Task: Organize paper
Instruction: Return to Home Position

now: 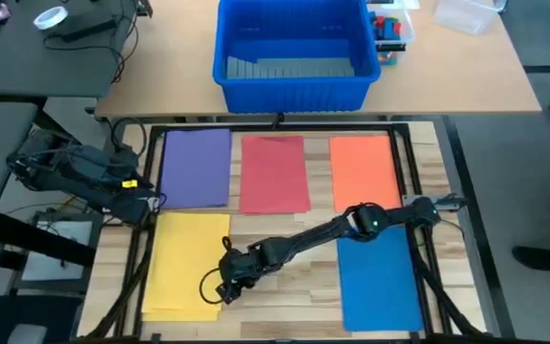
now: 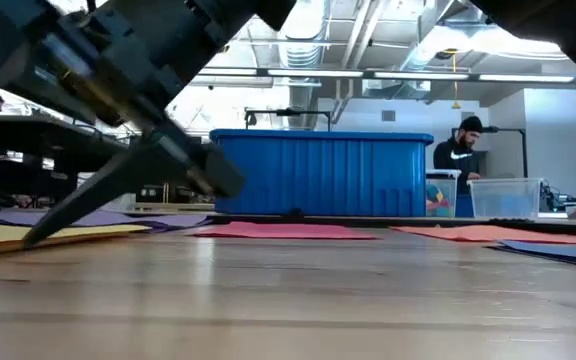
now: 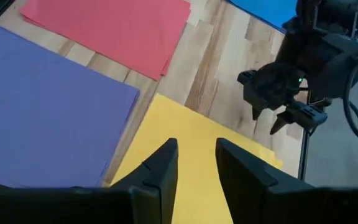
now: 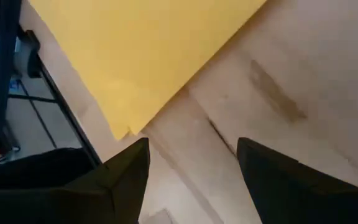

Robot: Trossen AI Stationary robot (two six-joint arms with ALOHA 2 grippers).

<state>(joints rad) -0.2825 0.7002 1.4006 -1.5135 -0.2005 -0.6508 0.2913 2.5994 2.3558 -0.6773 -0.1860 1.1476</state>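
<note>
The paper lies in 5 piles on the wooden table (image 1: 289, 287), sorted by colour. In the high view the far row holds the purple pile (image 1: 196, 168), the red-pink pile (image 1: 274, 173) and the orange pile (image 1: 364, 169). The near row holds the yellow pile (image 1: 185, 264) under the purple, and the blue pile (image 1: 380, 278) under the orange. Bare wood lies between these 2.

The right arm reaches from the table's right side across the top of the blue pile. The right gripper (image 1: 225, 287) sits low just beside the yellow pile's right edge. In the right wrist view its jaws are spread wide (image 4: 192, 149), with only bare wood between them. The yellow sheets (image 4: 148, 56) lie ahead of the fingertips, clear of both, so nothing is gripped. In the low view one dark finger (image 2: 78, 210) slants down to about the edge of the yellow paper (image 2: 28, 233); whether it touches cannot be told.

The left gripper (image 1: 146, 203) waits at the table's left edge, beside the purple pile's near corner. In the left wrist view its jaws (image 3: 194, 155) stand slightly parted and empty, above the yellow paper (image 3: 185, 130), with the purple sheets (image 3: 48, 106) alongside.

A blue bin (image 1: 289, 94) stands beyond the far row.
</note>
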